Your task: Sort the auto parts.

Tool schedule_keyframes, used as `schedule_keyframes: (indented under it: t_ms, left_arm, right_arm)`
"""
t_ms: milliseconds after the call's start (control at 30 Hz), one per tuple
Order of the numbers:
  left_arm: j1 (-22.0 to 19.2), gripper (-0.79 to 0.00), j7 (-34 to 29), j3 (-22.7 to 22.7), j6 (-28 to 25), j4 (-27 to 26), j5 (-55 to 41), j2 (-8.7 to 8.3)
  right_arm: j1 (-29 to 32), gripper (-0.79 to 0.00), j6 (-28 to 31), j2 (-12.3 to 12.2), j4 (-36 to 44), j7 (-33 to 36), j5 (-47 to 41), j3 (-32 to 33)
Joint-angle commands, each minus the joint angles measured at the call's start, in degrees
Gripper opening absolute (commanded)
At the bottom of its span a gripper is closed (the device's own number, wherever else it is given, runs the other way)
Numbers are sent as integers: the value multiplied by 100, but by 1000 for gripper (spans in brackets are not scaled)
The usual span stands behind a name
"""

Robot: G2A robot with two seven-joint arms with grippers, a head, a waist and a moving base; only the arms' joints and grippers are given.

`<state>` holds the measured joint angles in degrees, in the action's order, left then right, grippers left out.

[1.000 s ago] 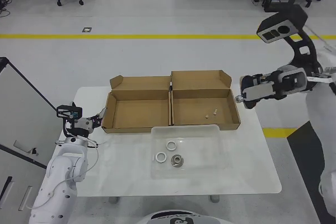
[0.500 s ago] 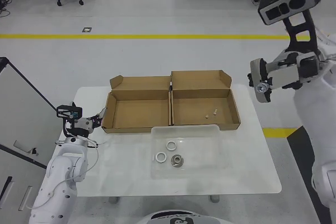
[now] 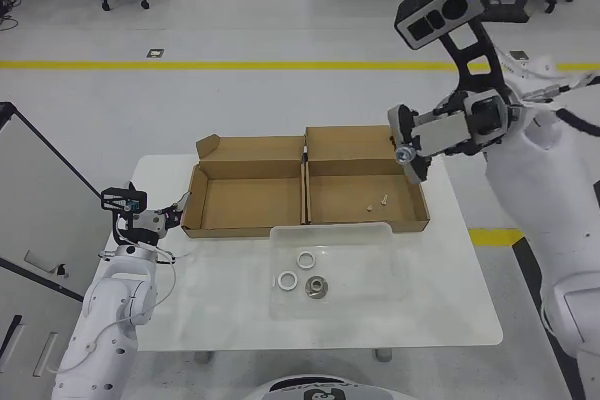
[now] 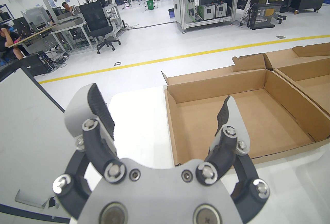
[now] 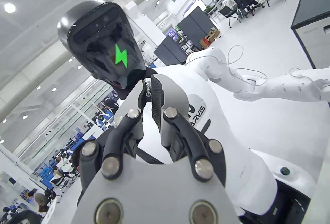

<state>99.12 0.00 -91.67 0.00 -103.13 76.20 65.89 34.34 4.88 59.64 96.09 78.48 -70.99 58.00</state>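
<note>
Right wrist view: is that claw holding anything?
Holding: the right gripper is shut on a small metal part at its tip.

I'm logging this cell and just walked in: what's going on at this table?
The right pincer is shut on a small threaded metal part, held in the air by the far corner of the right-hand brown cardboard box, where two small pale parts lie. The left pincer hangs open beside the left-hand brown cardboard box. Two white rings and a grey metal round part sit in the clear plastic tray.

Bright, even light; shadows seemingly faint.
</note>
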Motion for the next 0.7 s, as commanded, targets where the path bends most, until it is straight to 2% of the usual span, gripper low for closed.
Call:
schedule_keyframes:
  t_ms: [0,33,133,267,433,667]
  left_arm:
    - [0,0,0,0,0,0,0,0]
    - [0,0,0,0,0,0,0,0]
    - [0,0,0,0,0,0,0,0]
    - [0,0,0,0,0,0,0,0]
    - [0,0,0,0,0,0,0,0]
    - [0,0,0,0,0,0,0,0]
  right_arm:
    - [-7,-785,-56,10,-42,-75,234,-28]
    - [-57,-785,-121,-2,-58,-116,615,-32]
    - [-54,-785,-264,-5,-54,-233,1047,-50]
    - [33,-785,-320,15,-14,-290,1041,-34]
    - [167,-785,-274,64,-5,-232,601,22]
    - [345,-785,-134,182,-34,19,-450,83]
